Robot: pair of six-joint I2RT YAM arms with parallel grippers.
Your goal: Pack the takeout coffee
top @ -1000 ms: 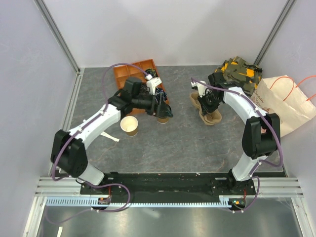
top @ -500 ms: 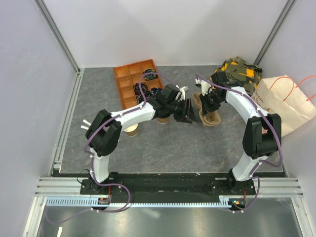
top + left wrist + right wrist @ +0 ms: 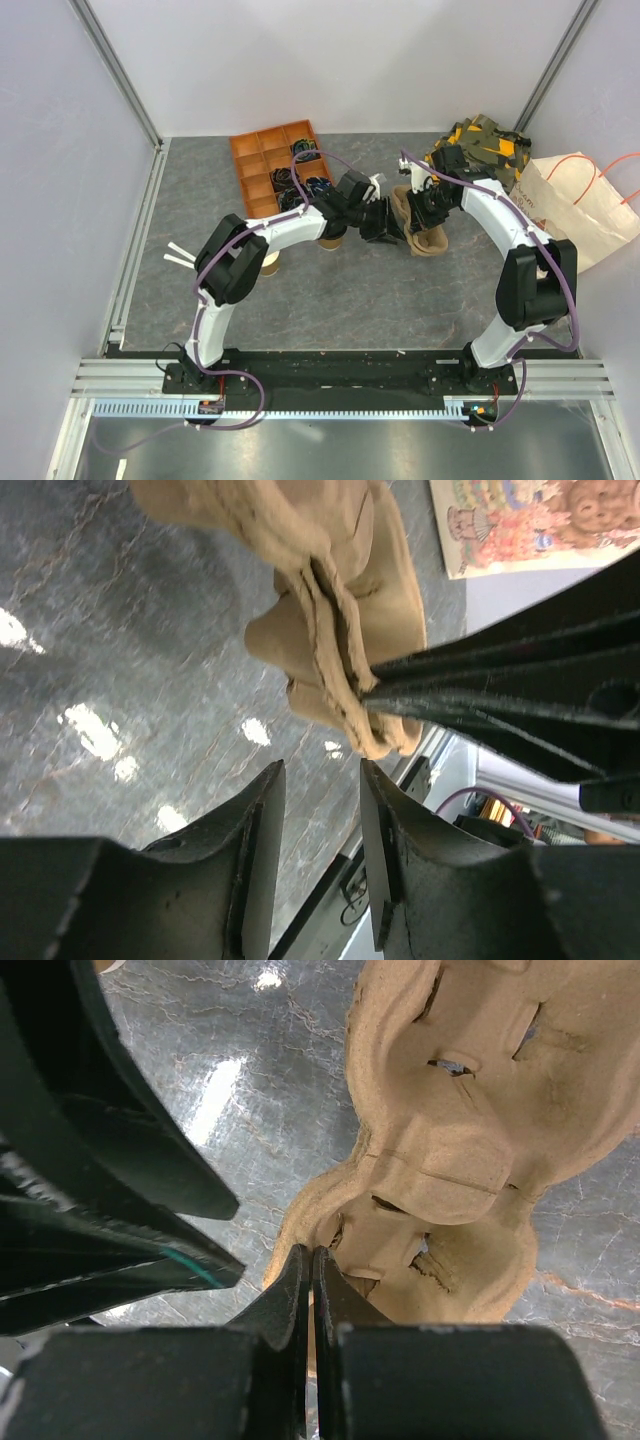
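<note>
The moulded brown pulp cup carrier (image 3: 428, 238) lies right of centre and fills the right wrist view (image 3: 470, 1110). My right gripper (image 3: 418, 210) is shut on its rim (image 3: 310, 1270). My left gripper (image 3: 390, 222) is open and empty just left of the carrier, its jaws apart over bare table (image 3: 315, 850), with the carrier (image 3: 340, 600) ahead of it. A tan cup (image 3: 329, 243) stands under my left arm; its top is hidden, so I cannot tell whether it has the black lid. The lidless tan cup (image 3: 267, 264) stands further left, partly hidden by the arm.
An orange compartment tray (image 3: 262, 160) with small items sits at the back left. A camouflage bag (image 3: 485, 140) and a white paper bag (image 3: 580, 205) stand at the right. White sticks (image 3: 178, 255) lie at the left. The paper bag's printed side is beyond the carrier.
My left arm has swung right, away from the tan cup, to the carrier's left side. The cup stayed in place. My right gripper kept its hold on the carrier.
</note>
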